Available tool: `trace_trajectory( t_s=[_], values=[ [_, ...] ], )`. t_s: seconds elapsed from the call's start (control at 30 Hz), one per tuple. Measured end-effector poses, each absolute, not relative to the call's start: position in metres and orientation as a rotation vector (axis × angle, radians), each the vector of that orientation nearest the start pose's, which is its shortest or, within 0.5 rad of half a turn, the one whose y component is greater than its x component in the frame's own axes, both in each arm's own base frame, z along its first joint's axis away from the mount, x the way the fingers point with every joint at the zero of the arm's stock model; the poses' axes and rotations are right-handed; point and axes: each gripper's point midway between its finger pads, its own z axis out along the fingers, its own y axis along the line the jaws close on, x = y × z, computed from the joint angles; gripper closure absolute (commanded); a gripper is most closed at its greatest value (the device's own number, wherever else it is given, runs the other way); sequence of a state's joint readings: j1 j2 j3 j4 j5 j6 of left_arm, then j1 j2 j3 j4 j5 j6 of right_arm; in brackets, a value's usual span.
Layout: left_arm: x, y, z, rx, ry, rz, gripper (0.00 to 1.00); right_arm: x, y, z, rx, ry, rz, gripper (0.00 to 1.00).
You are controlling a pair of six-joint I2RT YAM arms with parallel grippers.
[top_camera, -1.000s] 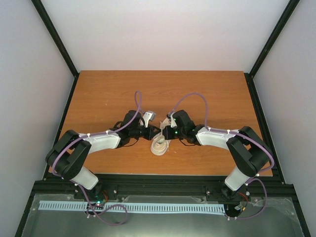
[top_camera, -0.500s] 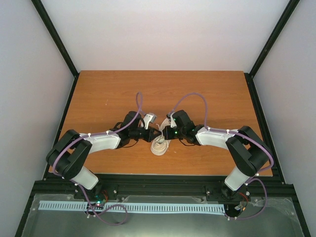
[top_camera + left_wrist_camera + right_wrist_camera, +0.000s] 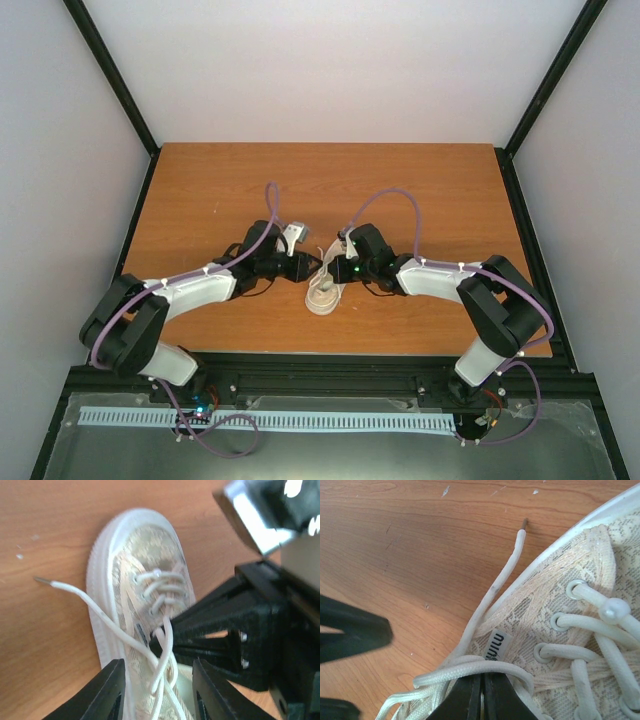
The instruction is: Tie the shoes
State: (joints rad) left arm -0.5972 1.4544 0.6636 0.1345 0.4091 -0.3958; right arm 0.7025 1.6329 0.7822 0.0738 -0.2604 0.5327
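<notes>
In the overhead view, the cream sneaker (image 3: 322,297) lies on the wooden worktop (image 3: 200,190) just below the middle of the frame, between the two arms. The left gripper (image 3: 308,264) reaches in from the left and the right gripper (image 3: 328,268) from the right. They meet close together over the upper end of the shoe. At this size the jaws cannot be made out.

In the left wrist view, the sneaker (image 3: 127,560) runs from the upper left down to the bottom centre, its sole flat on the worktop. The left gripper (image 3: 158,670) sits at the bottom edge with its jaws spread, and strands of the laces (image 3: 165,630) pass between them untouched. The right gripper (image 3: 159,647) enters from the right, its tips pressed together on a lace over the eyelets. A loose lace end (image 3: 65,587) trails to the left across the wood.

In the right wrist view, the sneaker (image 3: 580,560) fills the right side. The right gripper (image 3: 481,690) sits at the bottom centre, its jaws closed, pinching the laces (image 3: 470,667) where a loop bends around the tips, beside a small label tab (image 3: 499,645). The loose lace end (image 3: 507,565) points towards the top centre. The left gripper's fingers (image 3: 350,635) show at the left edge, apart from each other.
</notes>
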Motion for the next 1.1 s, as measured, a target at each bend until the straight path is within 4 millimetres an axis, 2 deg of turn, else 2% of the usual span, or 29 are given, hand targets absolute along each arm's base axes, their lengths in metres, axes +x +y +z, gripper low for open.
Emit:
trace_trajectory(
  t_s=[0.13, 0.27, 0.4, 0.6, 1.1],
  values=[
    [0.3, -0.272, 0.123, 0.432, 2.282, -0.944, 0.64, 0.288, 0.302, 0.064, -0.348, 2.475, 0.875, 0.97],
    [0.316, -0.282, 0.133, 0.426, 2.301, -0.952, 0.7, 0.288, 0.302, 0.064, -0.348, 2.474, 0.876, 0.97],
    [0.318, -0.288, 0.118, 0.429, 2.373, -0.969, 0.75, 0.288, 0.301, 0.064, -0.348, 2.473, 0.876, 0.97],
    [0.309, -0.29, 0.087, 0.422, 2.497, -0.992, 0.79, 0.288, 0.301, 0.064, -0.344, 2.473, 0.877, 0.97],
    [0.302, -0.295, 0.081, 0.443, 2.525, -1.061, 0.8, 0.287, 0.301, 0.063, -0.339, 2.472, 0.877, 0.97]
  ],
)
